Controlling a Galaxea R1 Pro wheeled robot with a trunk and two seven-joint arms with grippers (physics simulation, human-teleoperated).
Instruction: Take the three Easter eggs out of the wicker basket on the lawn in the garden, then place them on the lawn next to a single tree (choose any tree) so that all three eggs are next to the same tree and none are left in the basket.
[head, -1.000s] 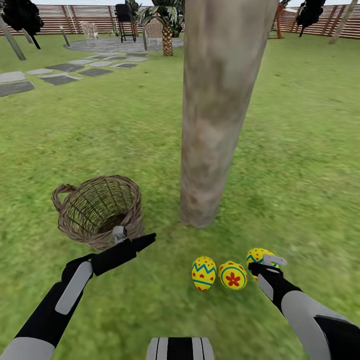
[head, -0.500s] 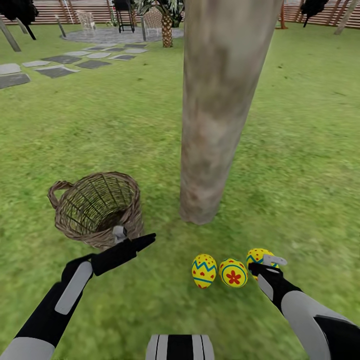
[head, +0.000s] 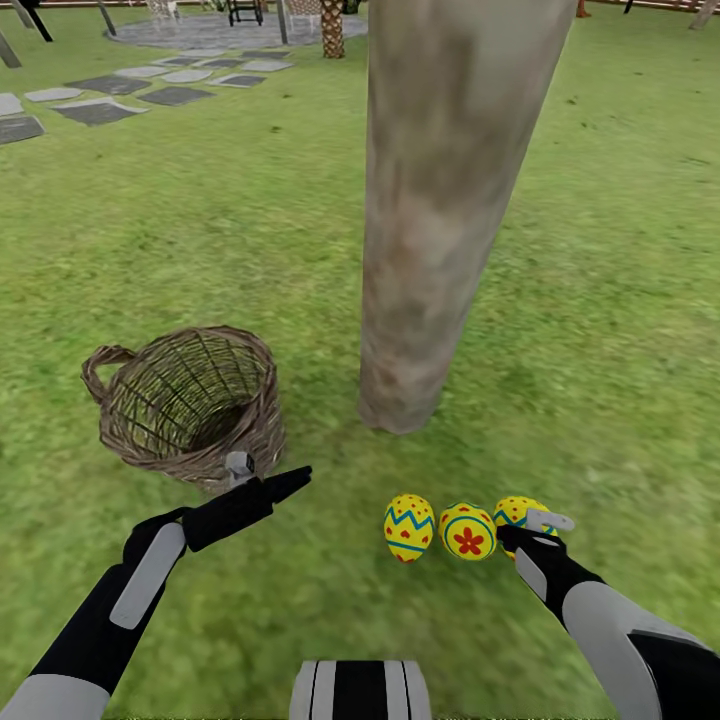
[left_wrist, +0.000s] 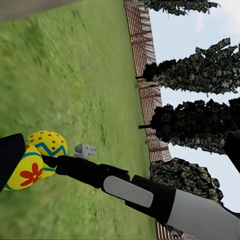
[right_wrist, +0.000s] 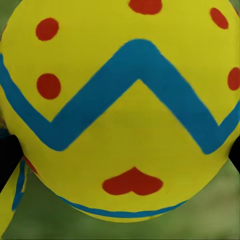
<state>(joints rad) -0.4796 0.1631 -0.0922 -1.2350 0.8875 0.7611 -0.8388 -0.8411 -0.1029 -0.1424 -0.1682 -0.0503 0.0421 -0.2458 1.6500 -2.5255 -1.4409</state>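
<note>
The lawn (head: 600, 300) carries everything here, and the tree (head: 440, 200) rises from its middle, trunk foot just beyond the row of eggs. The wicker basket (head: 185, 405) sits on the grass off to the left of the trunk, well apart from the eggs, and looks empty through its open weave. The left gripper (head: 262, 487) hovers just in front of the basket with nothing in it; whether its fingers stand apart or together I cannot tell. The right gripper (head: 528, 532) is at the third egg (head: 512, 510), the rightmost of the three Easter eggs, beside the flower egg (head: 467, 531) and the zigzag egg (head: 409, 527), all three near the trunk.

By my reading this is the last step, setting down the final egg. The next move calls for opening the fingers and drawing back without nudging the row.

The right wrist view shows the third egg (right_wrist: 120, 110) pressed close, with dark fingers (right_wrist: 7, 155) at both flanks, so it looks clamped, a grip the head view hides. The left wrist view shows the right arm (left_wrist: 150, 197) reaching in and tall dark trees (left_wrist: 195, 120) by a fence (left_wrist: 145, 55)
</note>
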